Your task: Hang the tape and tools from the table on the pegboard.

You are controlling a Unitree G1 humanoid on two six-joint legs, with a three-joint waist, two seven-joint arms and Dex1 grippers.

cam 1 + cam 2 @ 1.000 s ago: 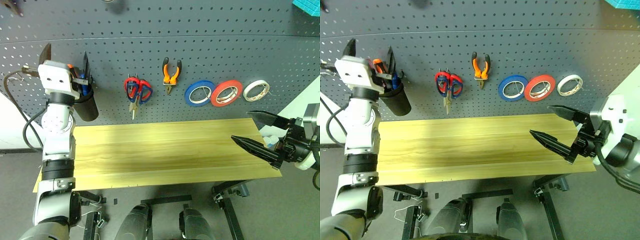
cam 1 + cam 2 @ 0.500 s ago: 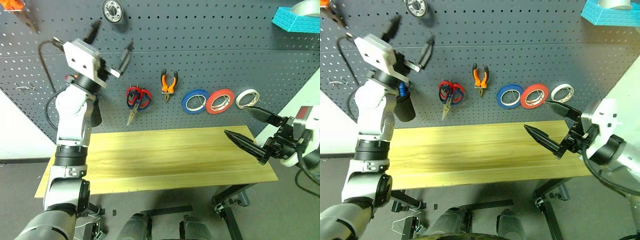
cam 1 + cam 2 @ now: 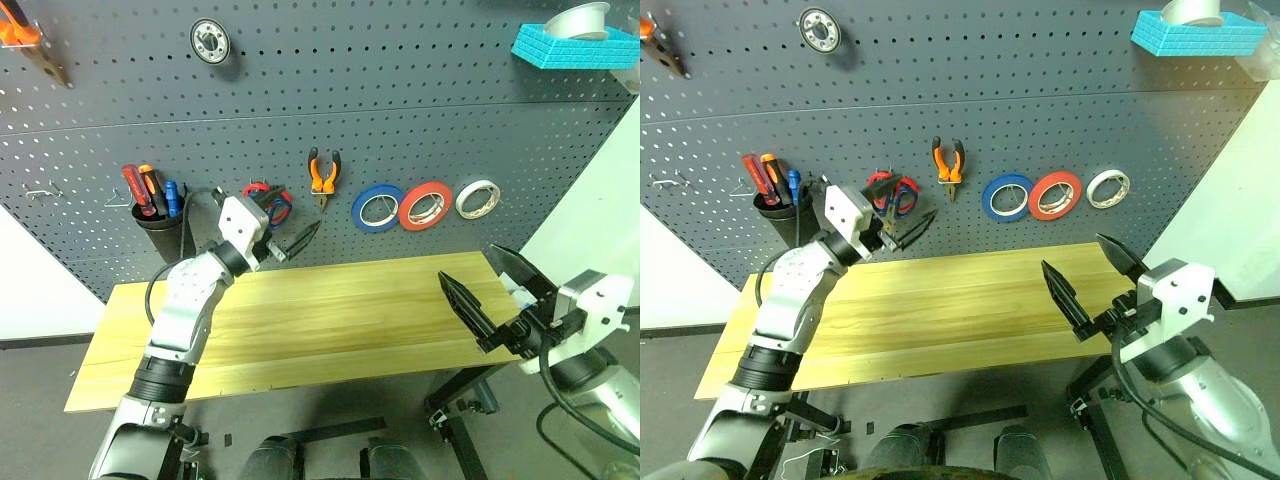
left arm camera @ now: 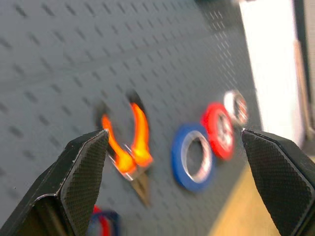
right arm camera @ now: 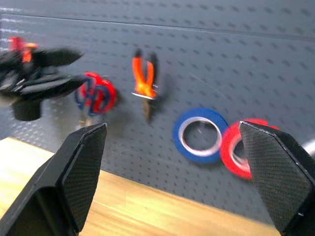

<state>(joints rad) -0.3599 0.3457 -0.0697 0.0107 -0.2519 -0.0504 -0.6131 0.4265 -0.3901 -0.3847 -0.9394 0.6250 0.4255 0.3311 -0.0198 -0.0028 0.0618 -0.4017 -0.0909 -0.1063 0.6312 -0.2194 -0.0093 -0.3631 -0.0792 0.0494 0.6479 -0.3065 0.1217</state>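
**Table bare, everything on the wall**

Both pincers stand wide and hold nothing. The left gripper hangs over the back edge of the table, just in front of the red-handled scissors. The right gripper hovers by the table's right end, pointing toward the wall.

On the pegboard the pliers hang on a hook, and beside them sit the blue roll, the red tape and the white roll. The red-handled screwdriver stands in the black cup with two others.

I see nothing on the tabletop, so the hanging looks finished. I cannot make out the black-handled scissors; the next move, I'd judge, is to draw the arms clear without knocking anything off its hook
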